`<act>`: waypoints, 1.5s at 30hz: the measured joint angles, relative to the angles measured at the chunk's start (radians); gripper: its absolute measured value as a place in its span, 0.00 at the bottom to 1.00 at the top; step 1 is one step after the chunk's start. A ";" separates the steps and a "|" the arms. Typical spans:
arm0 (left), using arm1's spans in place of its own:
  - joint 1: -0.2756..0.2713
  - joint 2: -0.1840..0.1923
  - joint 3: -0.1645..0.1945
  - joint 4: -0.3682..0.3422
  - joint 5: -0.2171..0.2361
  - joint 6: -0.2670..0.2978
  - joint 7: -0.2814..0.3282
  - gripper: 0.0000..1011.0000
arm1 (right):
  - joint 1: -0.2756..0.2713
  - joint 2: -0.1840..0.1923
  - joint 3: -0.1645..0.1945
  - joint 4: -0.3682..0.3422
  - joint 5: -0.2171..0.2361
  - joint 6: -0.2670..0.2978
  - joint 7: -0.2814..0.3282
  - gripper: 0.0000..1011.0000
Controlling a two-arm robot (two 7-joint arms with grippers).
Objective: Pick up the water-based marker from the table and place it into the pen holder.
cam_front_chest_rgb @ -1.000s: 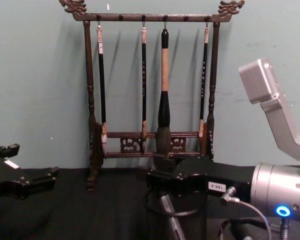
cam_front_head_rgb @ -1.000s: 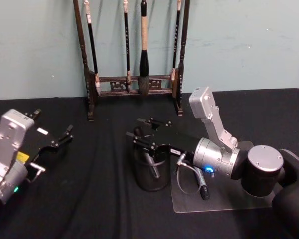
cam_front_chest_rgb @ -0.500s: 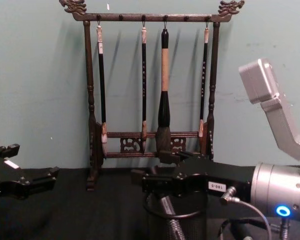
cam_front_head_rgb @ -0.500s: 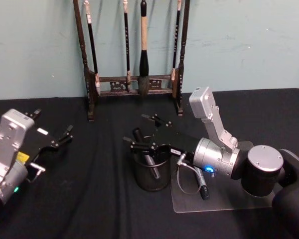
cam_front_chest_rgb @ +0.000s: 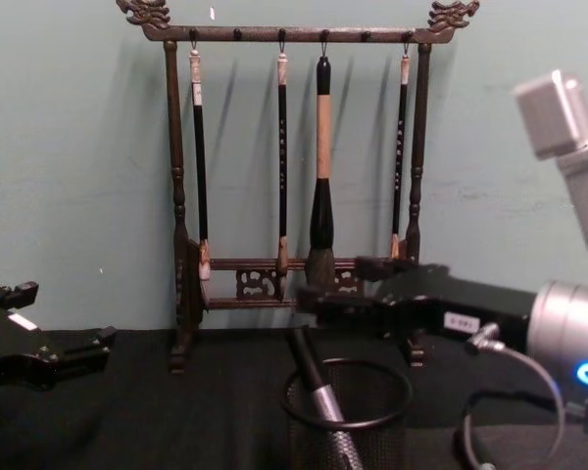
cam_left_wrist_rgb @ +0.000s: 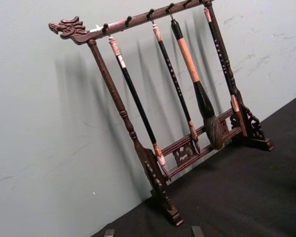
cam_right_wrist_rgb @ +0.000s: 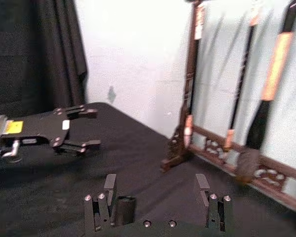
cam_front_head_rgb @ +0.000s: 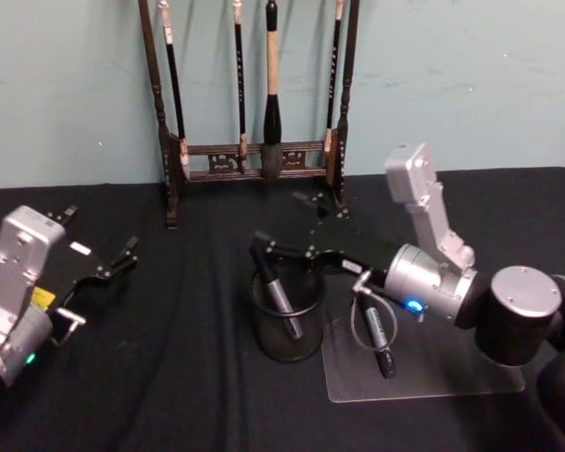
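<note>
The water-based marker (cam_front_head_rgb: 281,294), dark with a grey grip, stands tilted inside the pen holder (cam_front_head_rgb: 314,347), its top leaning on the rim; it also shows in the chest view (cam_front_chest_rgb: 315,384) in the mesh cup (cam_front_chest_rgb: 392,377). My right gripper (cam_front_head_rgb: 299,228) hovers open just behind and above the cup, clear of the marker, with nothing between its fingers (cam_front_chest_rgb: 335,284). In the right wrist view the marker's top (cam_right_wrist_rgb: 124,206) sits low beside one finger. My left gripper (cam_front_head_rgb: 111,267) rests open at the table's left (cam_front_chest_rgb: 54,358).
A tall dark wooden brush rack (cam_front_head_rgb: 254,151) with hanging brushes stands at the back against the wall. A clear sheet (cam_front_head_rgb: 424,377) lies right of the cup with a dark pen-like object (cam_front_head_rgb: 380,341) on it. Black cloth (cam_front_head_rgb: 188,377) covers the table.
The right gripper opened, let go of the marker and drew back to the right and upward. The marker now leans alone in the cup. The left arm has not moved.
</note>
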 joint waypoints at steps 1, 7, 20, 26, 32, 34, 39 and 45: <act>0.000 0.000 0.000 0.000 0.000 0.000 0.000 1.00 | -0.007 0.007 0.009 -0.017 0.000 0.005 -0.013 0.99; 0.000 0.000 0.000 0.000 0.000 0.000 0.000 1.00 | -0.051 0.053 0.051 -0.106 -0.004 0.035 -0.077 0.99; 0.000 0.000 0.000 0.000 0.000 0.000 0.000 1.00 | -0.167 0.122 0.123 -0.239 -0.010 0.150 -0.182 0.99; 0.000 0.000 0.000 0.000 0.000 0.000 0.000 1.00 | -0.213 0.138 0.134 -0.274 -0.023 0.262 -0.230 0.99; 0.000 0.000 0.000 0.000 0.000 0.000 0.000 1.00 | -0.232 0.145 0.136 -0.290 -0.038 0.342 -0.248 0.99; 0.000 0.000 0.000 0.000 0.000 0.000 0.000 1.00 | -0.235 0.148 0.134 -0.293 -0.043 0.356 -0.247 0.99; 0.000 0.000 0.000 0.000 0.000 0.000 0.000 1.00 | -0.238 0.151 0.127 -0.297 -0.056 0.390 -0.247 0.99; 0.000 0.000 0.000 0.000 0.000 0.000 0.000 1.00 | -0.242 0.146 0.120 -0.292 -0.067 0.433 -0.248 0.99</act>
